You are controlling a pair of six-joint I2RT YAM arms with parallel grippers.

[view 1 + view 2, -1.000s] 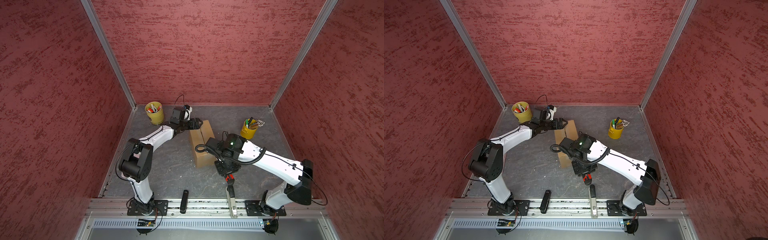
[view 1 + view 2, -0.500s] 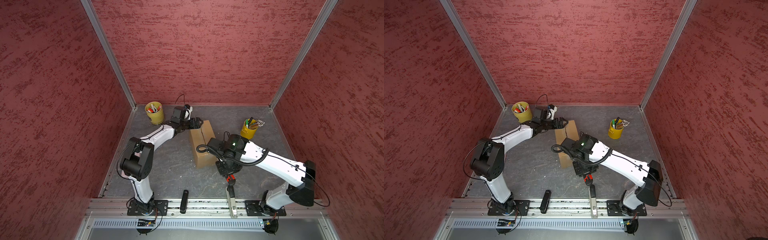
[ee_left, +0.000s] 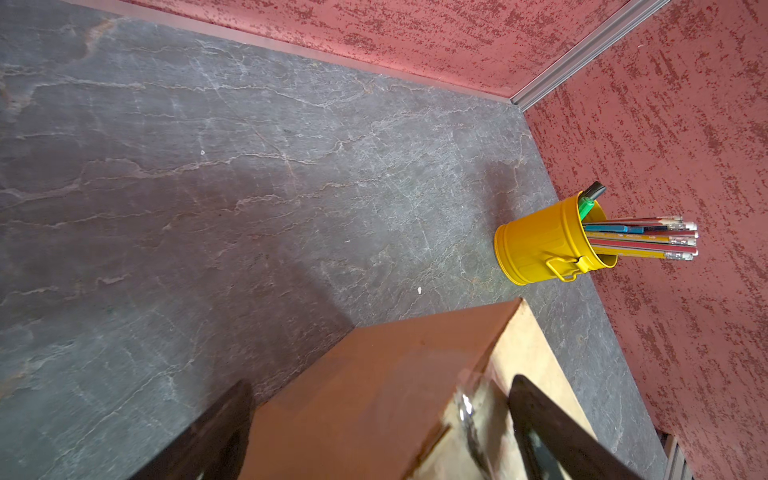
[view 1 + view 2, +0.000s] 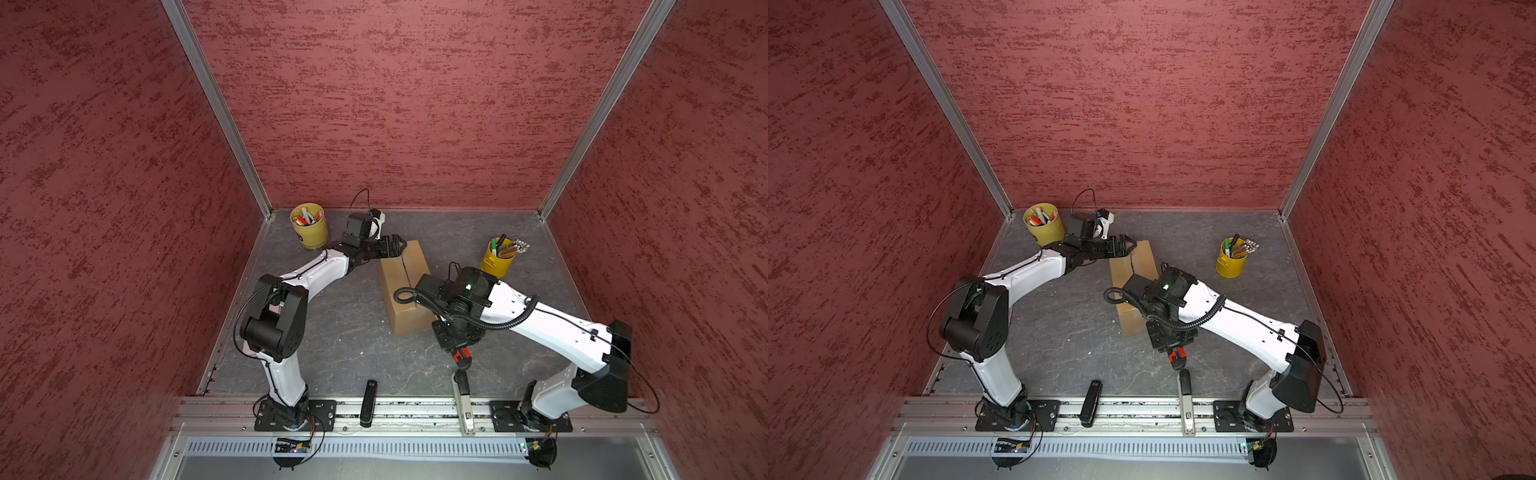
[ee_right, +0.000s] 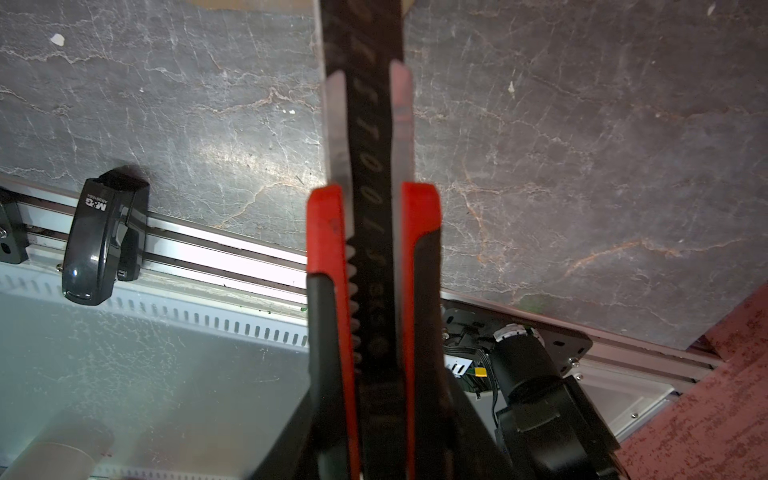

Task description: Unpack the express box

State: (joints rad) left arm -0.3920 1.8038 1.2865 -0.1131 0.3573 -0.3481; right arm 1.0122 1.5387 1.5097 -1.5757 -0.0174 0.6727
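Cardboard is sitting mid-table: the express box (image 4: 401, 276) is lying flaps-up on the grey table (image 4: 345, 332), its long side running away from the front rail, between the left pen cup (image 4: 309, 232) and the right pen cup (image 4: 496, 262). The left gripper (image 4: 394, 245) is hovering at the box's far end with jaws spread wide, one finger over the top face and the other hanging beside a shaded wall (contact is impossible to judge). The right gripper (image 4: 456, 343) is hanging just off the box's near end, pinching a red-and-black utility knife (image 5: 370, 174). A black stapler (image 5: 104, 241) is lying across the rail.
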